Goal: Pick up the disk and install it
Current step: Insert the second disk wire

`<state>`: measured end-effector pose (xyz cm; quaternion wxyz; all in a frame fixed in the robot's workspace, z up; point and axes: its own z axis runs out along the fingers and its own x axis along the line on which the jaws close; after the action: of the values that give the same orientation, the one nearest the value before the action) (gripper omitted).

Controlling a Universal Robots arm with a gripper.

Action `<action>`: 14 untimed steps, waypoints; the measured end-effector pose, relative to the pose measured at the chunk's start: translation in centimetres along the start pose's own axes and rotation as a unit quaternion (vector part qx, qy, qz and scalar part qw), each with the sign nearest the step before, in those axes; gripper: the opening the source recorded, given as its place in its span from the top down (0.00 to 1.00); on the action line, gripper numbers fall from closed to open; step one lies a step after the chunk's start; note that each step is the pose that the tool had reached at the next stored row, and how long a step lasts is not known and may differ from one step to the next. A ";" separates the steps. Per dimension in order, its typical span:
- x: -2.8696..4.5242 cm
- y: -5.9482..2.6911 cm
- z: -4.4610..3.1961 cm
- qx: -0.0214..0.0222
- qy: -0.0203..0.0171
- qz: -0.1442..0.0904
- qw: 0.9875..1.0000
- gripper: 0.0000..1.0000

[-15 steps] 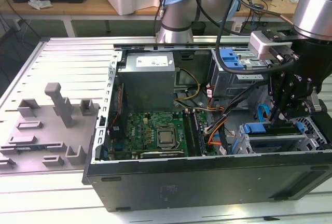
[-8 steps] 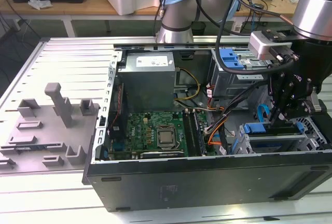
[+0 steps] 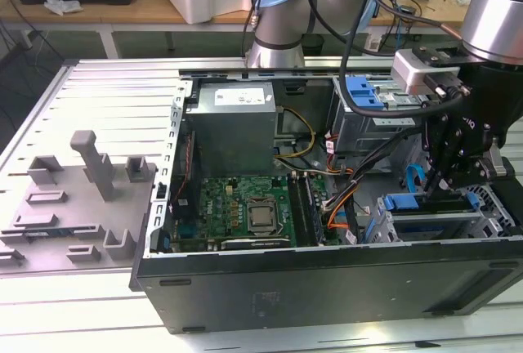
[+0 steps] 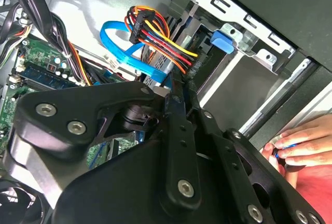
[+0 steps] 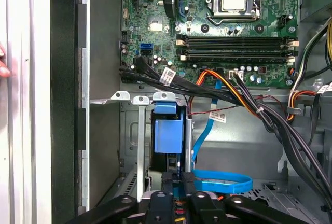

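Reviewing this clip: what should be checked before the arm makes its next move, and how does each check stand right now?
1. Gripper lined up over the drive cage: ok.
2. Disk between the cage walls: ok. Fully seated: cannot tell.
3. Blue flat cable clear of the gripper: not ok, it loops right beside it.
4. Power cable bundle clear of the slot: cannot tell, it hangs close by in the second wrist view.
5. Person's hand away from the case: ok, it is out beyond the case's edge.
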<state>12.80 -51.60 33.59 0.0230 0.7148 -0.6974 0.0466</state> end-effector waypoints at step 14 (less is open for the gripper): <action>0.08 -0.02 -0.73 0.000 0.000 0.000 1.000 0.58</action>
<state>12.80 -51.61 34.33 0.0232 0.7147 -0.6974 0.0468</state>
